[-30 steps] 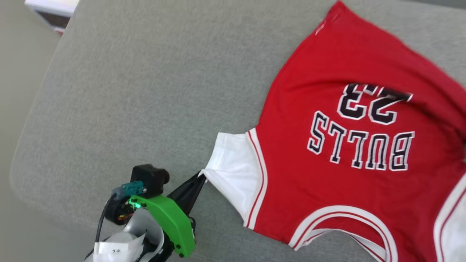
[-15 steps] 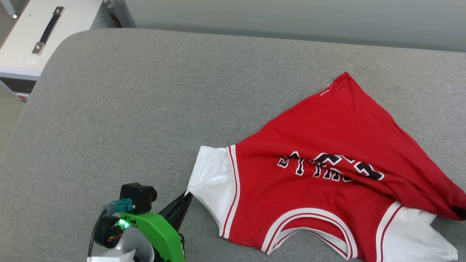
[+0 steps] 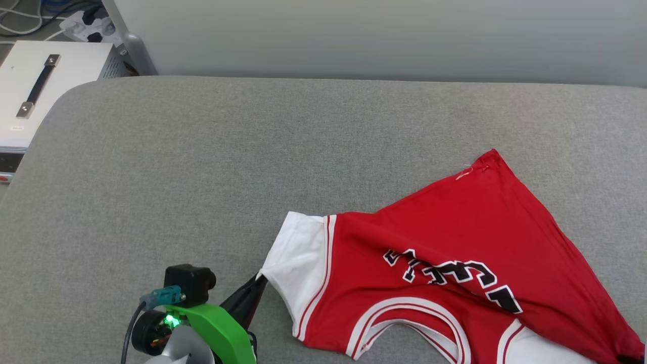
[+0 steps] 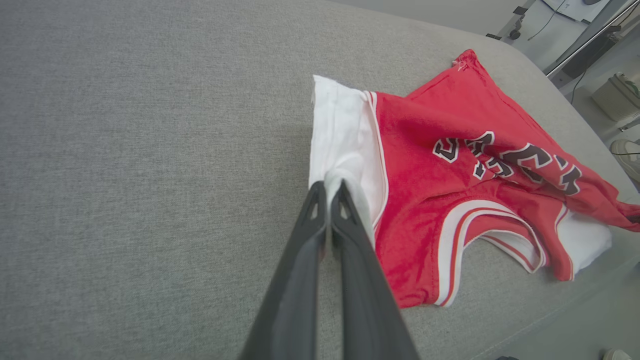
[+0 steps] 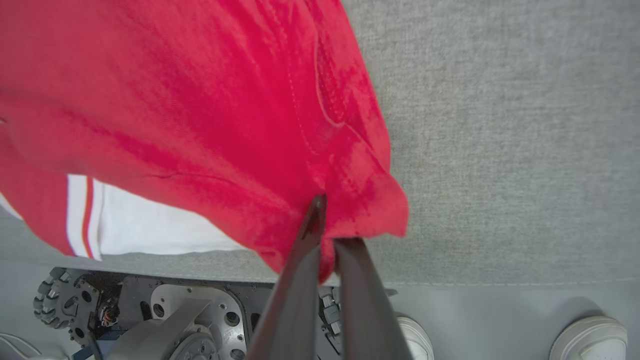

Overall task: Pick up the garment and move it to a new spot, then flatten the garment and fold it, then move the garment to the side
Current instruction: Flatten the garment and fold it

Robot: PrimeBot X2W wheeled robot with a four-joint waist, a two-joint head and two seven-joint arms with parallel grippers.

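Observation:
The garment is a red shirt with white sleeves, lying rumpled on the right of the grey cushion. A fold of red cloth half covers its black print. My left gripper is shut on the tip of the white sleeve; the left wrist view shows the sleeve cloth pinched between the fingertips of the left gripper. In the right wrist view my right gripper is shut on a red hem corner of the garment, which hangs lifted over the cushion's near edge.
A white case with a black handle stands off the cushion's far left corner, a power strip and cables behind it. Below the near edge are my wheeled base and a person's shoes.
The head camera has tilted up, shifting the whole picture. The garment's red lower part has been drawn over the print toward the near right. The left gripper keeps hold of the sleeve.

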